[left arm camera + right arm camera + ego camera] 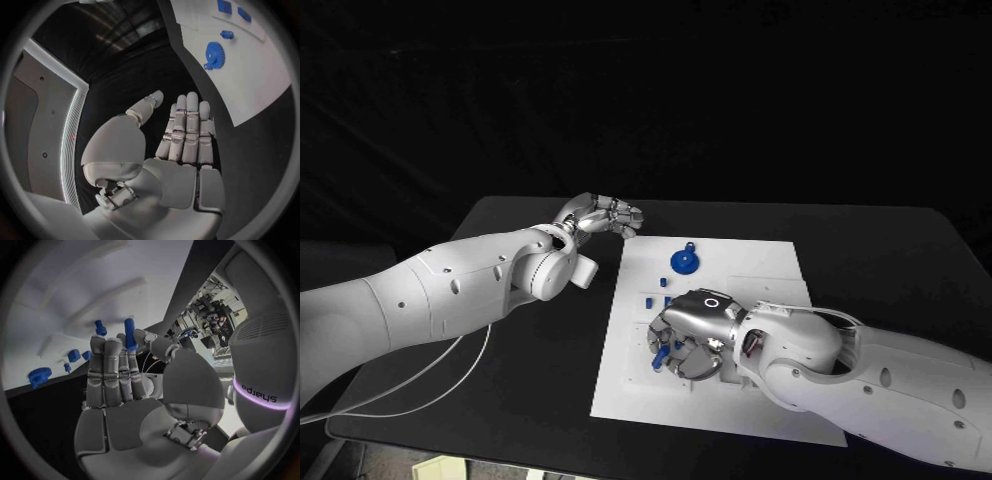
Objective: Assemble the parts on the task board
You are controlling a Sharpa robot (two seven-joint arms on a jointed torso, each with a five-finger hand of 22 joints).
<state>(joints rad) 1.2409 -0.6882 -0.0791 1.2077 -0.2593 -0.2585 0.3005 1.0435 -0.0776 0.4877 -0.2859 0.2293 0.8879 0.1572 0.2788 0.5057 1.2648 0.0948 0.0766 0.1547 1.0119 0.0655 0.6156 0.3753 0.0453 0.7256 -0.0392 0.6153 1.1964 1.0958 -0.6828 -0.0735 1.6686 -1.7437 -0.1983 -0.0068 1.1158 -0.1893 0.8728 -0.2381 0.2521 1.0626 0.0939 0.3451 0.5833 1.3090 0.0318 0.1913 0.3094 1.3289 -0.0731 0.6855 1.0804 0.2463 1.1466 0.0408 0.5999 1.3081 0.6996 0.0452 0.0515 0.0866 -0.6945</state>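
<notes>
Right hand (pixel 692 338) over near half of white task board (pixel 759 262), pinching blue peg (pixel 130 333) between thumb and fingertips; hand hides board beneath. Blue gear (pixel 684 261) lies on board's far part, small blue parts (pixel 656 298) between. Left hand (pixel 600 216) empty, fingers partly curled, beside board's far corner over black table (pixel 877 250)
</notes>
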